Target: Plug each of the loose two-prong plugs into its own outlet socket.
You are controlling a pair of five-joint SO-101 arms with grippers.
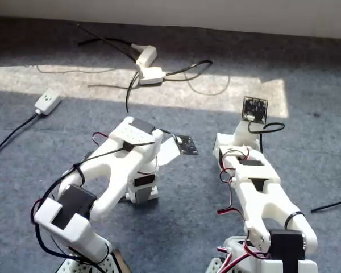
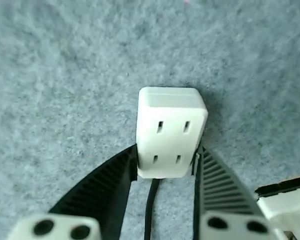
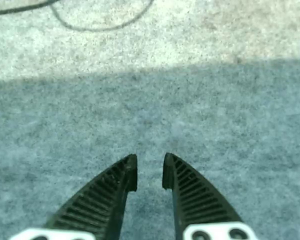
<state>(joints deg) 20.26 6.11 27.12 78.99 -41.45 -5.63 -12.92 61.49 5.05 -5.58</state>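
Left tool (image 2: 165, 159): pinching a white outlet block (image 2: 170, 125) by its two sides
Outlet block: over the grey carpet (image 2: 65, 60), two pairs of slots facing the wrist camera, black cord (image 2: 151, 205) running back between the fingers
Right tool (image 3: 150, 172): slightly spread, nothing between, above the carpet
Loose plugs (image 1: 150, 75): white, in sunlight, well apart from both arms

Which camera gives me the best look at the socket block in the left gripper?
The left wrist view: the socket block sits between the left gripper's fingers, all four slots clear. In the high view the left arm covers that spot; the right wrist view faces carpet.
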